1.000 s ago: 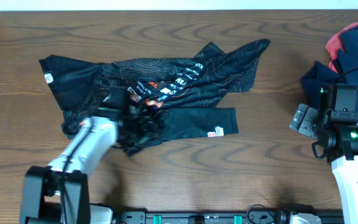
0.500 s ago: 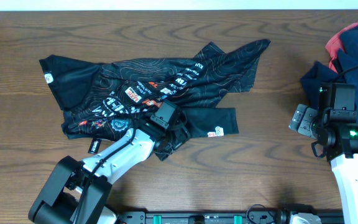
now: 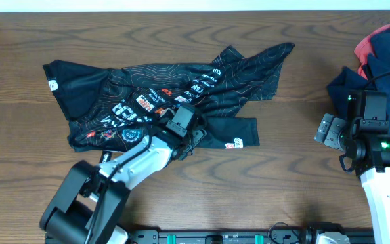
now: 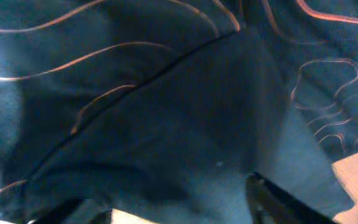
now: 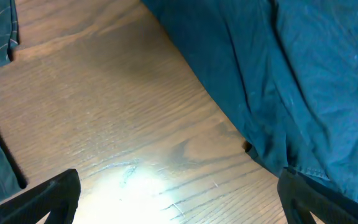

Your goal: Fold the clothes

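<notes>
Left gripper (image 4: 166,202) sits with its jaws spread apart, down on the lower middle edge of the black jersey (image 3: 242,95); dark cloth with thin orange lines fills its wrist view; the jersey lies rumpled and partly spread on the wooden table (image 3: 181,27); right gripper (image 5: 185,196), well to the jersey's right, hangs wide open over bare wood; the navy garment (image 3: 384,64) is just beside it; a red garment (image 3: 370,44) peeks out farther right.

Black jersey (image 3: 249,91) — orange-white contour lines; navy garment (image 3: 388,57), red garment (image 3: 365,46)
</notes>
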`<act>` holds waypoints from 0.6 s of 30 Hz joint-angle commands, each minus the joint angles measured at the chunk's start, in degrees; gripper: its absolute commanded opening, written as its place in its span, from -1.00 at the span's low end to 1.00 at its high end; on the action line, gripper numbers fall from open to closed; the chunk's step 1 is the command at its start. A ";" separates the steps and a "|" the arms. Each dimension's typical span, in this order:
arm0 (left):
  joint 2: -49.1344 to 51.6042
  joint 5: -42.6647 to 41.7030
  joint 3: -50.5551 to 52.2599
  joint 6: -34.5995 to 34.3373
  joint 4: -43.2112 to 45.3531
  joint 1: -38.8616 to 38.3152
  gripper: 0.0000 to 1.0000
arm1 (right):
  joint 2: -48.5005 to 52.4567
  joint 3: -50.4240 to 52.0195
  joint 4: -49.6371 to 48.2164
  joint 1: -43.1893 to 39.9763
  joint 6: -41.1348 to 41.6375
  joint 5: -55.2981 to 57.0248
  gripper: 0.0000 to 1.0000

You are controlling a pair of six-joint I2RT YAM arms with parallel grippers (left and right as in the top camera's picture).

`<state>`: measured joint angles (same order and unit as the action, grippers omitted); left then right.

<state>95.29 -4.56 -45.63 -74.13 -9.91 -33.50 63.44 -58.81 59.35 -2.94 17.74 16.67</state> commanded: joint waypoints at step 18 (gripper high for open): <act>-18.25 1.20 2.27 24.44 -36.35 23.74 -0.88 | 5.84 -0.48 -2.34 0.15 -13.81 -22.93 0.95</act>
<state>83.05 -4.58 -43.42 -58.35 -43.48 -14.35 66.30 -58.81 57.41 -2.94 10.79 5.39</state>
